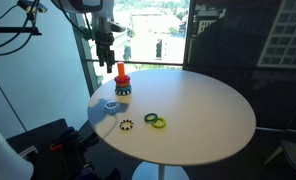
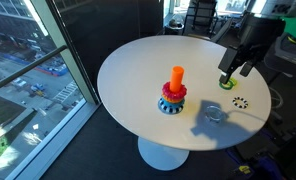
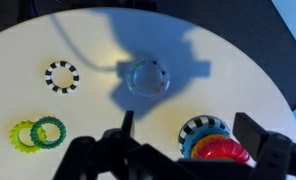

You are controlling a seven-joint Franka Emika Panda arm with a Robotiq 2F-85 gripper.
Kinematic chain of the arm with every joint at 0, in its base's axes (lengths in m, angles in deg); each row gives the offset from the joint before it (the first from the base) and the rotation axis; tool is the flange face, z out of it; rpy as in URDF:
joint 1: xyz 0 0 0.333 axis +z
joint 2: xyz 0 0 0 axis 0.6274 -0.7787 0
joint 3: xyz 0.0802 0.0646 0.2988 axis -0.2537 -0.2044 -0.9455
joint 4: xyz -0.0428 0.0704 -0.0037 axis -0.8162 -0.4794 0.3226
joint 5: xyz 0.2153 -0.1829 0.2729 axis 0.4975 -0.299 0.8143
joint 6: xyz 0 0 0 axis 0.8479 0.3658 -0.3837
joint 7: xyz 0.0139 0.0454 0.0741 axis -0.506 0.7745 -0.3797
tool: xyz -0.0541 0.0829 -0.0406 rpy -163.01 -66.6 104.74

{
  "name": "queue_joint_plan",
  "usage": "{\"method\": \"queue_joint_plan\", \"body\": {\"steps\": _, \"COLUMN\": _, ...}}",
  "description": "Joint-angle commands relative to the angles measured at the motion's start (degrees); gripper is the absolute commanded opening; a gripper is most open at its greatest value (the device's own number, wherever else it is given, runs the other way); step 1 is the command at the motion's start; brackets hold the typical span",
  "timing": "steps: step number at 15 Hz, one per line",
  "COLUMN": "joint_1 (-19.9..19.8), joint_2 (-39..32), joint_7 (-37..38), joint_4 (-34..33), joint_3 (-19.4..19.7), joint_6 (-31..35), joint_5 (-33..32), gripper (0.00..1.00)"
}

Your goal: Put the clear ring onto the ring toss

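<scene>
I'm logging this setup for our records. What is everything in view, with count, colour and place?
table: one, white, round, by a window.
ring toss: one, orange-red peg, coloured rings round its foot, on the table.
clear ring: one, pale see-through, flat in the arm's shadow.
speckled ring: one, black and white, on the table.
green ring: one, overlapping the yellow ring.
yellow ring: one, against the green ring.
gripper: one, dark, above the table, fingers apart, empty.

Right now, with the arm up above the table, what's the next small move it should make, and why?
Probably shift the end effector over the clear ring and start lowering. Its jaws look open and empty, it hangs well above the table, and the ring lies flat in the wrist view, ahead of the fingers and apart from the ring toss.
</scene>
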Motion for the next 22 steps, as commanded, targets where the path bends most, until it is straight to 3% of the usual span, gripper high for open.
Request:
{"method": "queue_joint_plan", "body": {"steps": 1, "joint_1": -0.1, "joint_2": -0.9, "joint_7": 1.6, "joint_4": -0.4, "joint_3": -0.4, "joint_6": -0.3, "joint_5": -3.3, "gripper": 1.00}}
{"method": "queue_joint_plan", "body": {"steps": 6, "joint_1": -0.5, "joint_2": -2.7, "joint_7": 3.0, "joint_4": 0.6, "joint_3": -0.3, "joint_6": 1.9, "joint_5": -9.2, "gripper": 1.00}}
{"method": "queue_joint_plan", "body": {"steps": 13, "joint_1": -0.7, "joint_2": -5.9, "joint_7": 8.3, "joint_4": 4.8, "joint_3": -0.3, "joint_6": 14.4, "joint_5": -17.4, "gripper": 1.00}}
{"method": "queue_joint_plan", "body": {"steps": 22, "joint_1": -0.7, "joint_2": -12.1, "joint_7": 6.0, "joint_4": 9.0, "joint_3": 1.9, "joint_6": 26.2, "joint_5": -14.6, "gripper": 1.00}}
